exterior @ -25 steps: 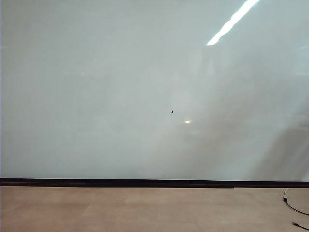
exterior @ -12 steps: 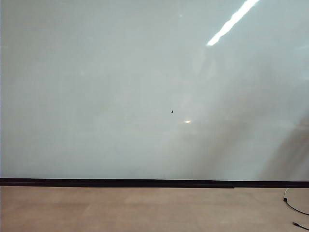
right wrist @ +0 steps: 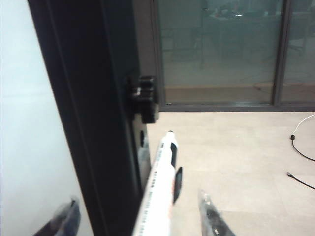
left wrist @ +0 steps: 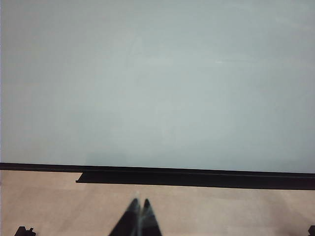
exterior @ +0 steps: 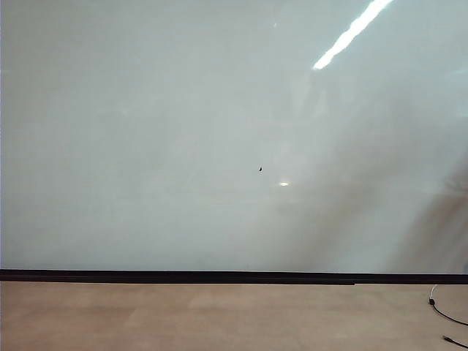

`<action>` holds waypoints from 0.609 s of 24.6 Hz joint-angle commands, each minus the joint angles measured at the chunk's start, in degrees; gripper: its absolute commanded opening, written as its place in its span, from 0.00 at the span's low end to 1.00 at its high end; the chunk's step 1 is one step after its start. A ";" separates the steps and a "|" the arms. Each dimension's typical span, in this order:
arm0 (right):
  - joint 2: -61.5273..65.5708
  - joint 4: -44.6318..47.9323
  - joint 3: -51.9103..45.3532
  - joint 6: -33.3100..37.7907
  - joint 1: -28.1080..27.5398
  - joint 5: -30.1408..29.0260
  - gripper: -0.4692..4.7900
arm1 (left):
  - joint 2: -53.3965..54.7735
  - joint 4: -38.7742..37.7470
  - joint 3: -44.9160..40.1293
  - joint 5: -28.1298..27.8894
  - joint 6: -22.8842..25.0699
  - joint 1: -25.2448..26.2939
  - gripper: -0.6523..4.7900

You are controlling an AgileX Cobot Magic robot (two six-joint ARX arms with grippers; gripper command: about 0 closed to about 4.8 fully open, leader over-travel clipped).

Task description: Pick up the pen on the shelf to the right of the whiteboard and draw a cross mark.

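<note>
The whiteboard (exterior: 183, 131) fills the exterior view, and neither gripper shows there. A cross mark is not in view; only a tiny black speck (exterior: 260, 169) sits on the board. In the right wrist view the white pen (right wrist: 160, 187), with dark print and a black clip, stands along the board's dark side frame (right wrist: 93, 123). The shelf under it is out of view. My right gripper (right wrist: 139, 215) is open, one finger on each side of the pen, neither touching it. My left gripper (left wrist: 140, 202) is shut and empty, low in front of the whiteboard (left wrist: 157, 83).
A dark strip (exterior: 234, 277) runs along the board's lower edge above a tan floor (exterior: 219, 318). A black cable (exterior: 442, 311) lies at the right. A black knob bracket (right wrist: 145, 98) juts from the frame above the pen. Glass doors (right wrist: 216, 49) stand behind.
The dim shadow on the board's lower right has shifted and lightened. Nothing else differs in the exterior view.
</note>
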 commanded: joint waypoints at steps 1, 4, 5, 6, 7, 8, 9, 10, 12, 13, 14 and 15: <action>-0.20 0.33 0.48 0.22 0.15 0.15 0.67 | 0.02 0.72 0.17 0.02 0.24 -0.02 0.11; -0.20 0.02 0.90 0.22 0.15 0.48 0.64 | 0.02 0.72 0.17 0.02 0.24 -0.02 0.11; -0.20 -0.09 0.92 0.22 0.15 0.68 0.60 | 0.02 0.72 0.17 0.02 0.24 -0.02 0.11; -0.20 -0.22 0.92 0.20 0.15 0.83 0.60 | 0.02 0.72 0.17 0.02 0.24 -0.02 0.11; -0.20 -0.35 0.92 0.20 0.13 1.01 0.60 | 0.02 0.72 0.17 0.02 0.24 -0.02 0.11; -0.20 -0.37 0.92 0.20 0.13 1.05 0.60 | 0.02 0.70 0.17 0.02 0.24 -0.02 0.11; -0.20 -0.37 0.92 0.20 0.13 1.22 0.60 | 0.02 0.72 0.17 0.02 0.24 -0.02 0.11; -0.20 -0.37 0.94 0.20 0.13 1.33 0.60 | 0.02 0.72 0.17 0.02 0.24 -0.02 0.11; -0.20 -0.92 1.33 0.13 0.13 1.44 0.60 | 0.02 0.72 0.17 0.02 0.24 -0.02 0.11; -0.20 -0.96 1.36 0.02 0.15 1.68 0.58 | 0.02 0.72 0.17 0.02 0.24 -0.02 0.11; -0.20 -0.98 1.36 0.00 0.15 1.86 0.56 | 0.02 0.72 0.17 0.02 0.24 -0.02 0.11; -0.20 -1.01 1.36 0.00 0.15 1.90 0.55 | 0.02 0.72 0.17 0.02 0.24 -0.02 0.11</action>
